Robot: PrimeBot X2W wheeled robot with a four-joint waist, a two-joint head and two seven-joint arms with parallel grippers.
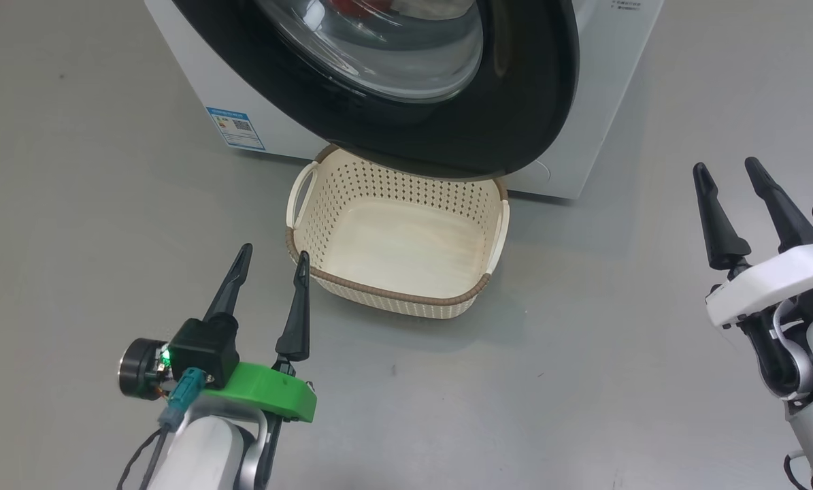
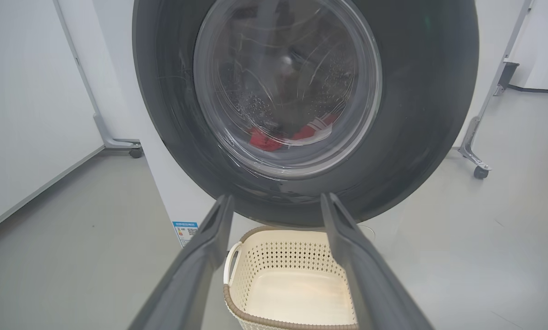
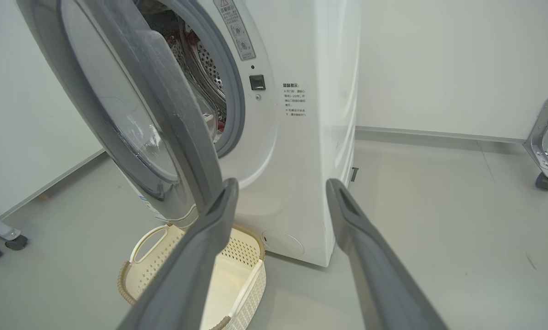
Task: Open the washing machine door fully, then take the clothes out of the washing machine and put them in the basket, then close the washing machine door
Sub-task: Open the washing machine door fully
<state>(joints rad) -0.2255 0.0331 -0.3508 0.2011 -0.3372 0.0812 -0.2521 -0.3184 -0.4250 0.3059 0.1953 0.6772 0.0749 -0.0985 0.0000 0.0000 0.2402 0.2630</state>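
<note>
The washing machine [image 1: 195, 75] stands at the top of the head view. Its door [image 1: 515, 102], black-rimmed with a glass bowl, stands partly swung out; in the right wrist view the door [image 3: 173, 119] is ajar with the drum showing in the gap. Red clothes [image 2: 262, 138] lie in the drum behind the glass. The cream basket [image 1: 392, 289] sits empty on the floor under the door. My left gripper [image 1: 275, 253] is open just left of the basket's near corner. My right gripper [image 1: 726, 165] is open well to the right, holding nothing.
A blue label sticker [image 1: 236, 127] is on the machine's lower front. Wheeled metal frame legs [image 2: 478, 167] stand to the machine's sides, with a caster [image 3: 546, 179] by the wall. Grey floor surrounds the basket.
</note>
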